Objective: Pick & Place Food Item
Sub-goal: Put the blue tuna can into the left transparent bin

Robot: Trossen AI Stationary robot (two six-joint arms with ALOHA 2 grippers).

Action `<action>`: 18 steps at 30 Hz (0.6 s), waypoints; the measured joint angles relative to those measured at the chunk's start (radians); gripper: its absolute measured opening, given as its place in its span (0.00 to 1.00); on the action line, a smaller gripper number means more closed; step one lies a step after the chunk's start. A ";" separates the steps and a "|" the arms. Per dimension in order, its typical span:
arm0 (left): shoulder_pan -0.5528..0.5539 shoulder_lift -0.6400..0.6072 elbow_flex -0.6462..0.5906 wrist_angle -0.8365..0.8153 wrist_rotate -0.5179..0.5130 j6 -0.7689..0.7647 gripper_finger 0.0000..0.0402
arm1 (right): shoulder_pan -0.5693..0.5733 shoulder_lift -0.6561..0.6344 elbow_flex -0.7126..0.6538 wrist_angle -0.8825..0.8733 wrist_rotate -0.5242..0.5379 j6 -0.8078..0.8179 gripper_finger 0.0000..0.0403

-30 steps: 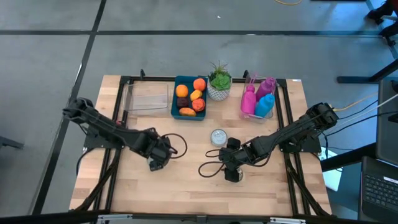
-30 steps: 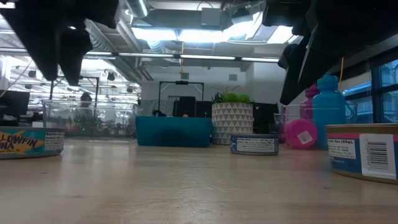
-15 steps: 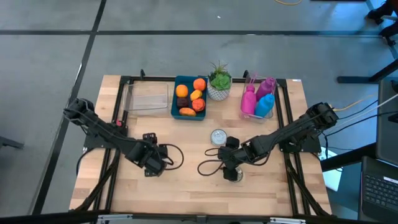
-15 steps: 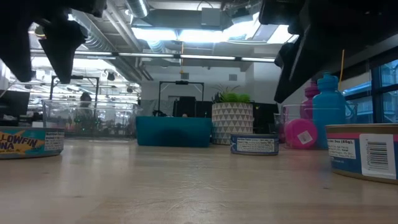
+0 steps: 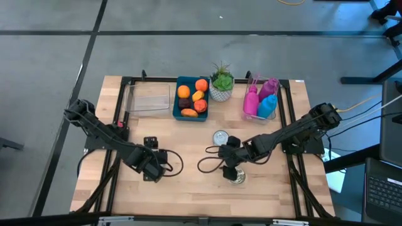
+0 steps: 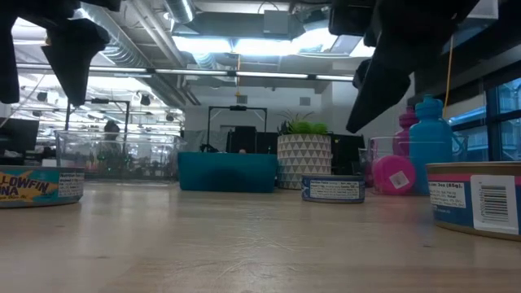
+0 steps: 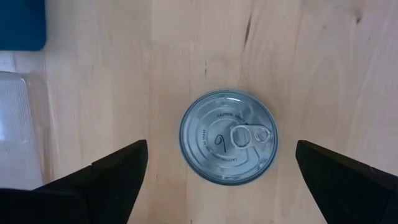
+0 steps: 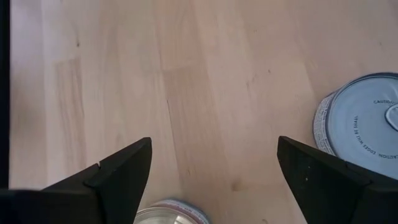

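while both arms hover, three cans [image 6: 333, 189] sit on table [image 5: 188, 188].

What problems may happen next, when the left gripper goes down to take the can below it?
1. In the left wrist view the can lies flat with its pull-tab lid up, between the open fingers of the left gripper. It is low and smooth, so the fingers may slip over its rim.
2. The right gripper hangs open between two other cans; a move could knock one.
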 joint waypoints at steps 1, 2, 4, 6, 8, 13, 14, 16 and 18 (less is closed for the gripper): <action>0.000 0.000 0.000 0.000 0.000 -0.006 1.00 | 0.000 0.000 0.000 0.000 0.000 0.001 0.85; 0.000 0.000 0.000 0.000 0.000 -0.008 1.00 | 0.000 0.000 0.000 0.000 0.000 0.003 0.85; 0.000 0.000 0.000 0.006 0.000 -0.011 1.00 | 0.000 0.000 0.000 0.000 0.000 0.003 0.85; 0.000 0.000 0.000 0.013 0.000 -0.020 1.00 | 0.000 0.000 0.000 0.000 0.000 0.003 0.85; -0.001 0.000 0.000 0.023 0.001 -0.024 1.00 | 0.000 0.000 0.000 0.000 0.000 0.003 0.85; -0.014 0.000 0.000 0.039 -0.001 -0.025 1.00 | 0.000 0.000 0.000 0.000 0.000 0.003 0.85; -0.018 0.000 0.000 0.039 -0.001 -0.025 1.00 | 0.000 0.000 0.000 0.000 0.000 0.003 0.85; -0.024 0.000 0.000 0.039 -0.002 -0.031 1.00 | 0.000 0.000 0.000 0.000 0.000 0.003 0.85; -0.029 0.000 0.000 0.039 -0.004 -0.036 1.00 | 0.000 0.000 0.000 0.000 0.000 0.003 0.85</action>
